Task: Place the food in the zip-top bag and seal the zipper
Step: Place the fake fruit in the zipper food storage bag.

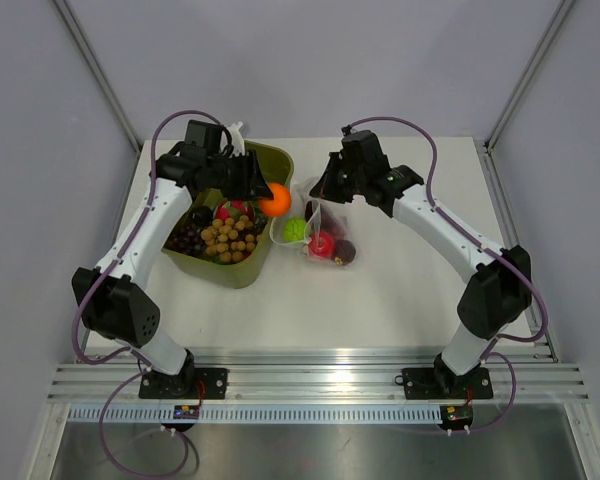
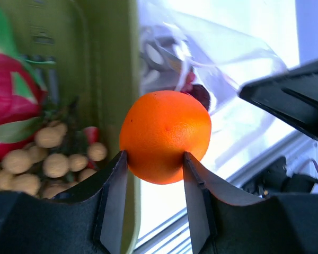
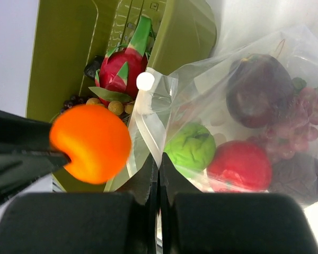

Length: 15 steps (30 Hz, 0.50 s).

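Observation:
My left gripper (image 1: 263, 196) is shut on a toy orange (image 1: 275, 200), held over the right rim of the olive tub, just left of the bag's mouth; it also shows in the left wrist view (image 2: 165, 136) and the right wrist view (image 3: 90, 143). The clear zip-top bag (image 1: 325, 232) lies right of the tub and holds a green fruit (image 3: 190, 149), a red fruit (image 3: 239, 165) and dark purple fruits (image 3: 259, 90). My right gripper (image 3: 159, 161) is shut on the bag's upper edge with the zipper strip (image 3: 144, 127), holding the mouth up.
The olive-green tub (image 1: 270, 160) at the left holds a pink dragon fruit (image 3: 122, 69), tan round fruits (image 1: 230, 240) and dark grapes (image 1: 188, 238). The aluminium rail (image 1: 310, 375) runs along the table's near edge.

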### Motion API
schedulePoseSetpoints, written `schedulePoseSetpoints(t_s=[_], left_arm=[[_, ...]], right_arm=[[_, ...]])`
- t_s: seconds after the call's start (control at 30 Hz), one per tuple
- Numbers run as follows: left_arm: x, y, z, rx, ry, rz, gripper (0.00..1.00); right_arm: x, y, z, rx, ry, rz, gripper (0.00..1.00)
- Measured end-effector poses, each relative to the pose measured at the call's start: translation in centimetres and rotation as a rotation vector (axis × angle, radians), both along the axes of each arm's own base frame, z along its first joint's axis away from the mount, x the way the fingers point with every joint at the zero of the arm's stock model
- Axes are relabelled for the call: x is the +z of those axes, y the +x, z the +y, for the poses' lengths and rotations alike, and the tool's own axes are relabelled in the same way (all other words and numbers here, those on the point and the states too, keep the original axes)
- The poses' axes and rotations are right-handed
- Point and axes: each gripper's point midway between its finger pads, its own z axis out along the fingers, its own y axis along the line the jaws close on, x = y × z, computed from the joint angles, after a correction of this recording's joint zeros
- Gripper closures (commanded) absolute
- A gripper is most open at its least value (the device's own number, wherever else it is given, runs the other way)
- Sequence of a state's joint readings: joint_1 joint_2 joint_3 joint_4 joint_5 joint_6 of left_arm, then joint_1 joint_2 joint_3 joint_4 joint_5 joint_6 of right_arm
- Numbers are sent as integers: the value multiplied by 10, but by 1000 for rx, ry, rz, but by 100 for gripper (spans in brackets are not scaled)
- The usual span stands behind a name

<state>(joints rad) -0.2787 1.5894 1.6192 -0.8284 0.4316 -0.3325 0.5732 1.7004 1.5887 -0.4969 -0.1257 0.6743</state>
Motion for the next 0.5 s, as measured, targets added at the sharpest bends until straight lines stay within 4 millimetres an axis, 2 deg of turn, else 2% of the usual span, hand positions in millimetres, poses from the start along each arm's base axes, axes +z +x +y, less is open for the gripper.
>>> schedulePoseSetpoints(t_s=[0.27, 0.4, 0.5], left_arm=[[0, -23, -40, -123, -39, 3, 66], [1, -27, -55, -154, -56, -2, 66], [-7, -25, -66, -163, -63, 16, 66]], right_arm=[[-2, -5, -2, 0, 9, 4, 100], [2, -12, -5, 3, 15, -1, 100], [5, -17, -8, 1, 22, -7, 100]])
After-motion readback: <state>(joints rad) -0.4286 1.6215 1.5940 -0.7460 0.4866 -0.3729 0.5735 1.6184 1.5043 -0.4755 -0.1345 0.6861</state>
